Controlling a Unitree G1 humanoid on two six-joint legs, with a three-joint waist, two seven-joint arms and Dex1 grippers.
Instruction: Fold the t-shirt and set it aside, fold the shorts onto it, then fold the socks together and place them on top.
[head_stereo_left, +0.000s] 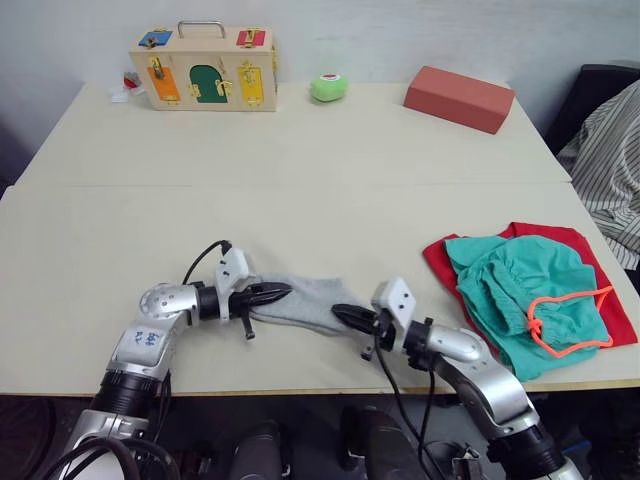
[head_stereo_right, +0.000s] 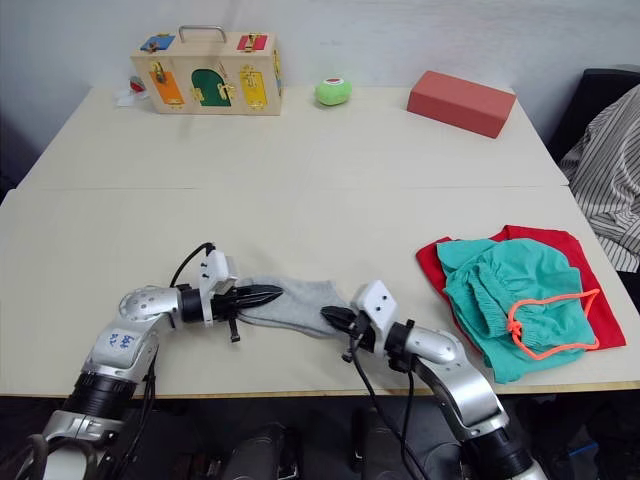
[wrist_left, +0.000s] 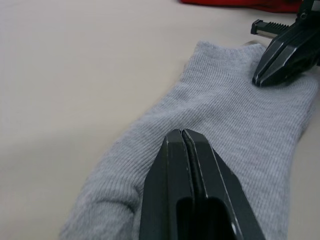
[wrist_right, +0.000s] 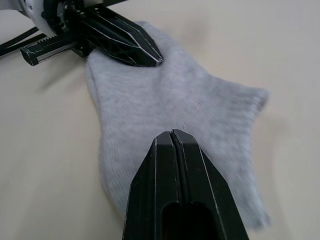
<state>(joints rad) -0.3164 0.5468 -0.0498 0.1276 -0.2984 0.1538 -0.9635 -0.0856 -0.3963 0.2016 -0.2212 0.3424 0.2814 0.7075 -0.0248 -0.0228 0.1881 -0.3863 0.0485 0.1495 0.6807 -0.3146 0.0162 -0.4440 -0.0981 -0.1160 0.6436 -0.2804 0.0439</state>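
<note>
The light grey socks (head_stereo_left: 305, 300) lie flat near the table's front edge, between my two grippers. My left gripper (head_stereo_left: 283, 292) is shut, its tip resting on the socks' left end (wrist_left: 225, 130). My right gripper (head_stereo_left: 340, 312) is shut too, with its tip over the right end (wrist_right: 190, 100). No cloth shows between either pair of fingers. On the right side of the table the teal shorts (head_stereo_left: 520, 285) with an orange drawstring (head_stereo_left: 565, 320) lie bunched on top of the red t-shirt (head_stereo_left: 580, 245).
A wooden latch box (head_stereo_left: 205, 68), a small green object (head_stereo_left: 328, 87) and a red-brown block (head_stereo_left: 459, 97) stand along the table's back edge. Striped cloth (head_stereo_left: 612, 150) hangs beyond the right edge. The table (head_stereo_left: 300, 190) is bare between these and the socks.
</note>
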